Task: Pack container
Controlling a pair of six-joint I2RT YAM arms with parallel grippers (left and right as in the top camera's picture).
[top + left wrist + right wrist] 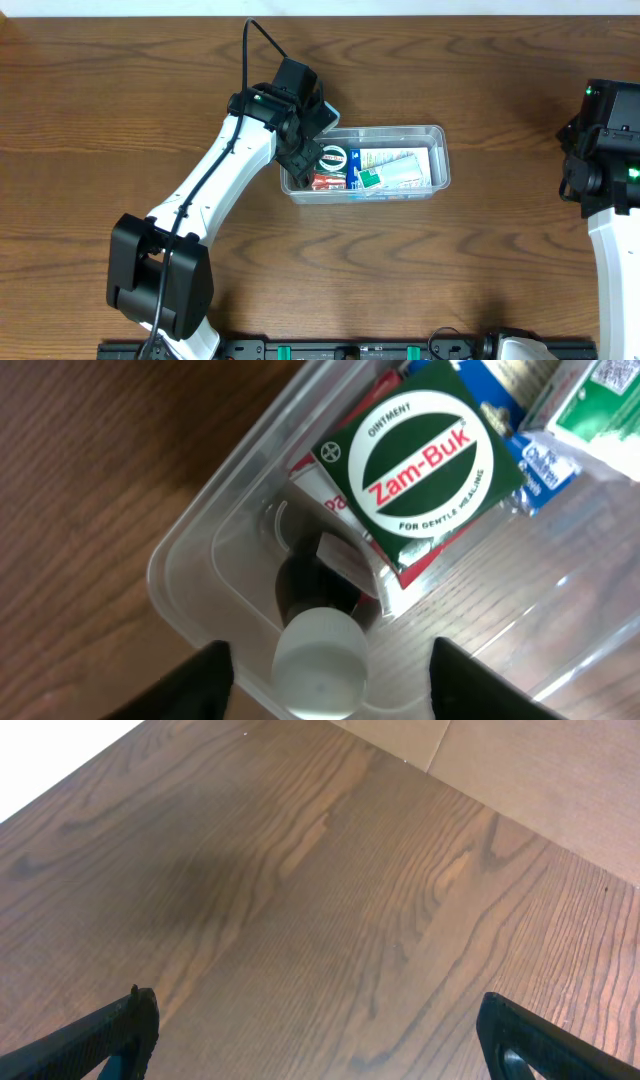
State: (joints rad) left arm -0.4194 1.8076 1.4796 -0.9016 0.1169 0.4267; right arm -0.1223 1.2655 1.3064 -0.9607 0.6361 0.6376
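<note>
Clear plastic rectangular container sits on brown wooden table. Left gripper hangs over container's left end, fingers partly spread. They straddle white-capped dark bottle in that end's corner, no contact visible. Green square Zam-Buk ointment box just beside bottle, deeper into container. Right gripper well right of container, fingers wide, holding nothing, over bare wood.

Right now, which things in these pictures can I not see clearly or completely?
Overhead: the left arm covers the left end of the container; print on the packs is too small.
Left wrist: the green box hides most of the red packet; the white cap hides much of the dark bottle.
Right wrist: mostly table shows; the container is out of view.
</note>
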